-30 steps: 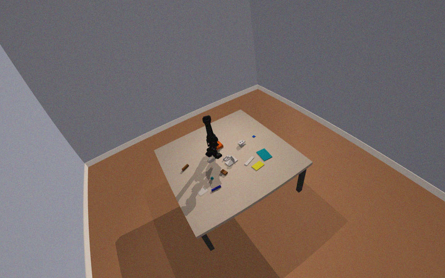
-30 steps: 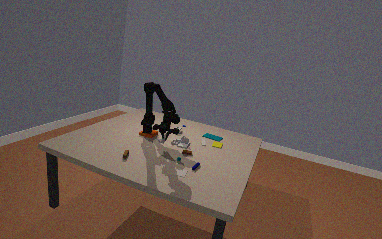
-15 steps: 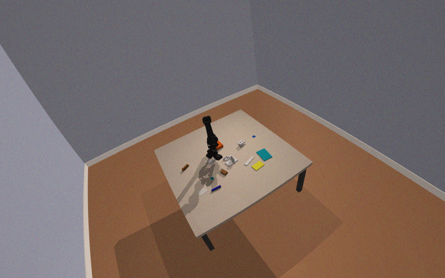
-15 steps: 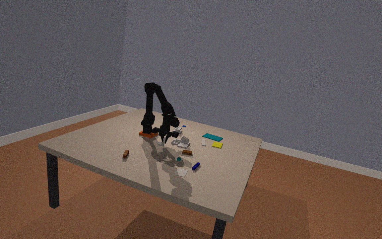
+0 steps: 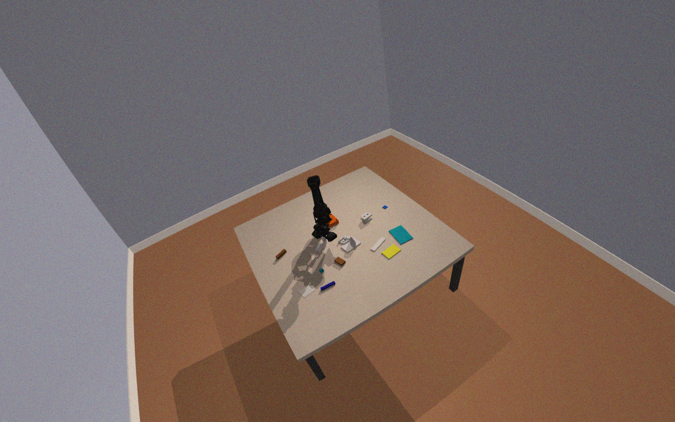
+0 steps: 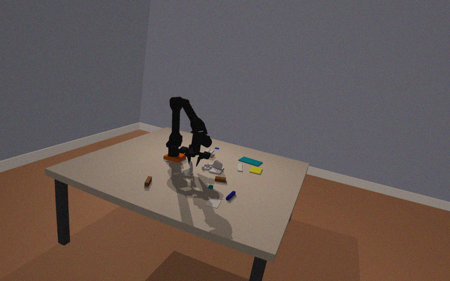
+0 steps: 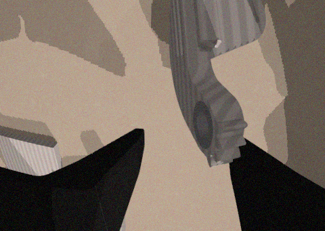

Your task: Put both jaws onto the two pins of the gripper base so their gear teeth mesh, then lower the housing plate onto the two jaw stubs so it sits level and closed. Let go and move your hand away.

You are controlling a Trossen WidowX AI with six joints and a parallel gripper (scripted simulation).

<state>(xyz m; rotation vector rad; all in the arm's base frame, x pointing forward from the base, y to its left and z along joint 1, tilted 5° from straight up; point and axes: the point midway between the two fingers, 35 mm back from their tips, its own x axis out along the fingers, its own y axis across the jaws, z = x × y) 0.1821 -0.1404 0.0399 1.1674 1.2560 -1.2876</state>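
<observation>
Main risk, by judgement: losing the pose of the curved grey plastic jaw with gear teeth. Seen slanting in the wrist view, without a firm pinch from both sides, so likely to topple or swivel if nudged by a closing or rising fingertip. Hard to tell whether already resting fully on the pale tabletop or slightly above; if above, liable to drop and roll onto another face. After such a turn, hard to line up hole with pin, and easy to mesh the teeth wrongly.

Further risk: sweeping sideways into the light-grey cluster of ribbed and ring-like parts, lying near, through a low swing of the arm. Too small to tell base from second jaw or plate there, or to identify the white block with dark holes, farther off. No sign of finished assembly.

As for the black two-fingered end effector: about half open, gripping nothing. Well apart from the toothed jaw on one side; on the other, right up against that jaw's toothed end in the view, with actual contact impossible to confirm.
</observation>
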